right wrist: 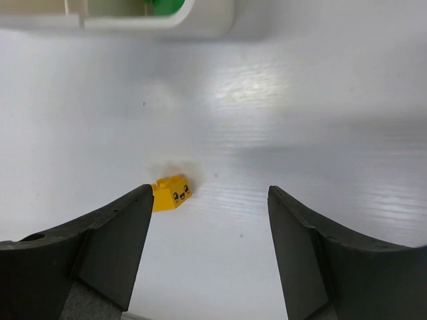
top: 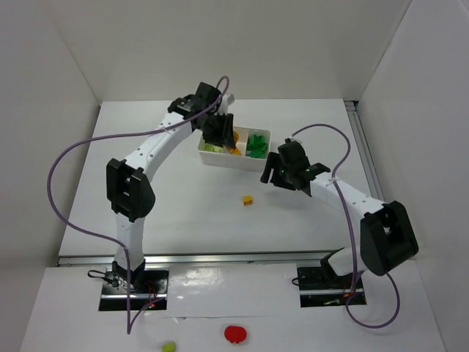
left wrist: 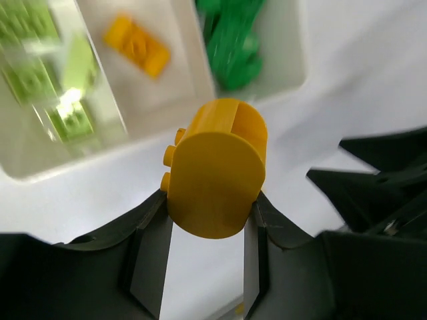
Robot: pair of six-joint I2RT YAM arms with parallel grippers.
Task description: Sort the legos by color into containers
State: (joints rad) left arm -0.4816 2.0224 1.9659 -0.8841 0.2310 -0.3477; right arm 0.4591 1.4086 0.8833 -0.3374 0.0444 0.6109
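Overhead, we see the white table (top: pixel 183 183) closed in by white walls, with the tray (top: pixel 227 161) toward its far middle. The left arm (top: pixel 157 150) reaches over the tray, and from above its wrist covers part of the left and middle compartments. The left jaws pinch a rounded yellow brick (left wrist: pixel 215 177) by its sides. It hangs over the table just short of the tray's near wall, roughly in line with the divider between the middle and right compartments. In the left wrist view this brick hides the strip of table behind it.

Past it we make out blurred lime bricks (left wrist: pixel 40 67) in the left compartment, one orange brick (left wrist: pixel 137 45) in the middle and dark green bricks (left wrist: pixel 230 40) in the right. A black angular shape (left wrist: pixel 373 193) enters from that view's right edge; it is the right gripper.

The right arm (top: pixel 352 194) sits just to the right of the tray, its jaws spread wide over bare table with nothing between them. A small yellow brick (right wrist: pixel 172 193) lies on the table beside the tip of the finger on the right wrist view's left, well apart from the tray. It carries a tiny printed face, two eyes and a mouth.

A purple cable (top: pixel 58 169) loops wide of the left arm. On the near ledge beyond the arm bases lie a red round thing (top: pixel 235 334) and a lime piece (top: pixel 168 346).
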